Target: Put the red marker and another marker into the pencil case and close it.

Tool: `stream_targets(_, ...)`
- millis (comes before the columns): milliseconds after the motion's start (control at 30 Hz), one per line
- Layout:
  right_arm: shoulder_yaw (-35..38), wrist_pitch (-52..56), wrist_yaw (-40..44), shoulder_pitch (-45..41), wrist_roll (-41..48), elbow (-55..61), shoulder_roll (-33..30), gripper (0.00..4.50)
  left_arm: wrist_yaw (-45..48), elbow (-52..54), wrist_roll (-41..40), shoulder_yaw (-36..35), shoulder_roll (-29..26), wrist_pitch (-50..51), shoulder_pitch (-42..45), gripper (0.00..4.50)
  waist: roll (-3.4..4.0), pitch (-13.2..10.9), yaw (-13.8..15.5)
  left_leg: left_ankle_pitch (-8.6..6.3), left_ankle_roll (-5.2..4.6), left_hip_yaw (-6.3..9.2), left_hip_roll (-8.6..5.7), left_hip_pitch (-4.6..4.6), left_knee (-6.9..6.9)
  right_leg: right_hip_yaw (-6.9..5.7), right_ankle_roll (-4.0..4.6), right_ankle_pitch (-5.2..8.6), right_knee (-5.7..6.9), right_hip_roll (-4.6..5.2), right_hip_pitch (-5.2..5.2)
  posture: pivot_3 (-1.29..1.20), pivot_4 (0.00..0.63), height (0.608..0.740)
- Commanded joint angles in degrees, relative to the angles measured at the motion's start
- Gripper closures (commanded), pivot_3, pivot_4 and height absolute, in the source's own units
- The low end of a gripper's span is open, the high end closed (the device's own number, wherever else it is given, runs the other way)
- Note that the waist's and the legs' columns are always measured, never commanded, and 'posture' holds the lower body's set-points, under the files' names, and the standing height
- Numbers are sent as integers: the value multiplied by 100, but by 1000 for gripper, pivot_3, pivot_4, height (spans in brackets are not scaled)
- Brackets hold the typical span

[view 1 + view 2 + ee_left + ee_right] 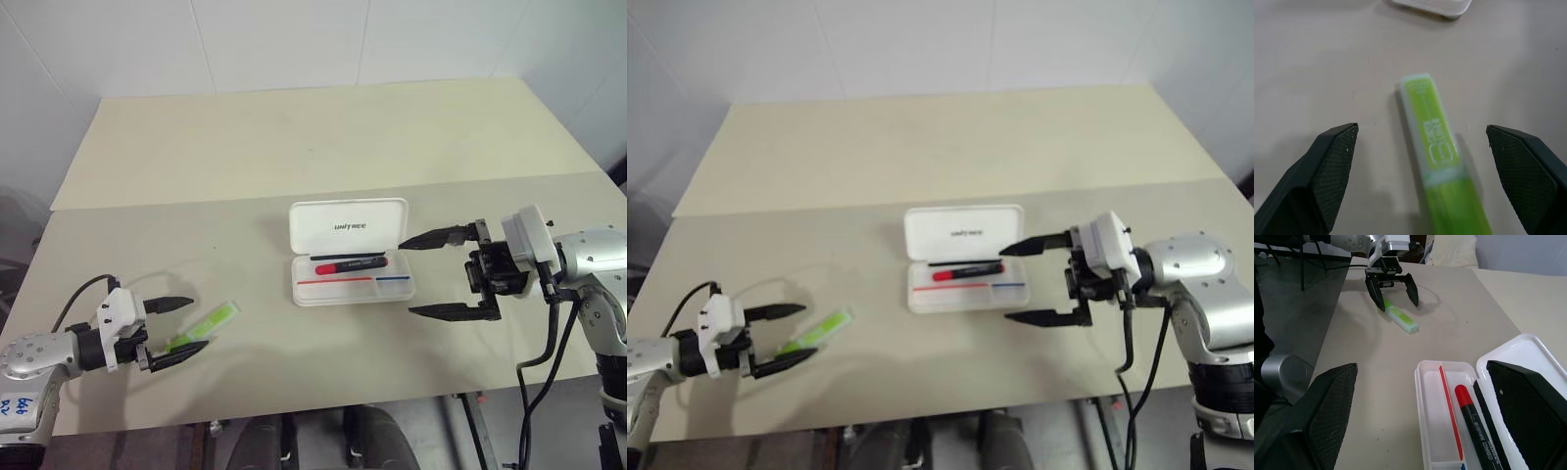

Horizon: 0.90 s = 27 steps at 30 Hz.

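Case: the case lies open mid-surface, red marker inside.
Highlighter: the highlighter lies between left gripper fingers, released.
Right gripper: spread, empty, beside case.
Risk: an off-centre pinch could skid the flat pen away.

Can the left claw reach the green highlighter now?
Probably yes: the open left claw already straddles one end of the green highlighter, which lies flat on the table with nothing between them.
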<state>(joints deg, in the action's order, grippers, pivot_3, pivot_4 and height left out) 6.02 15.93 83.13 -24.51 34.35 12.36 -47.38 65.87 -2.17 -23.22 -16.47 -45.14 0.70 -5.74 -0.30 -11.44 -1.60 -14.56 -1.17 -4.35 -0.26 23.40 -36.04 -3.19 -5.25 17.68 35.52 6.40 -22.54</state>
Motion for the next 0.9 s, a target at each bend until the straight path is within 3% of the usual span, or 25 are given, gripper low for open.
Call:
stream_targets(33, -26, -168, 28, -139, -12, 19, -6, 47, -32, -285, 221, 144, 122, -314, -59, 0, 0, 0, -2, 0, 0, 0, 0, 0, 2, -1, 0, 0, -1, 0, 0, 0, 150, 740)
stream_targets(233, -97, -262, -36, -248, -110, -73, 4, 47, -60, -325, 221, 355, 283, -247, -32, 0, 0, 0, 8, -1, -1, -3, 0, 0, 0, -3, 0, 0, -1, 2, 1, 0, 150, 740)
stream_targets(333, -108, -292, -75, -244, -141, -60, 11, 0, -198, -293, 283, 438, 384, -196, -38, 658, 1, 0, 15, -2, -3, -3, -1, -1, 0, -3, 0, 0, -2, 4, 2, 0, 150, 740)
stream_targets(600, -103, -376, -125, -128, -190, -2, 8, 0, -362, -235, 378, 532, 476, -326, -37, 3289, 2, 1, 15, -5, -7, -9, -1, -3, 0, -17, 0, 0, -2, 11, 4, 0, 150, 740)
stream_targets(900, -26, -641, -161, 88, -386, -360, 11, 0, -351, 836, -174, 644, 494, 260, 384, 3375, -10, 0, 26, -5, -8, -9, -2, -1, -4, -31, -2, -1, -2, 16, 6, 0, 150, 740)
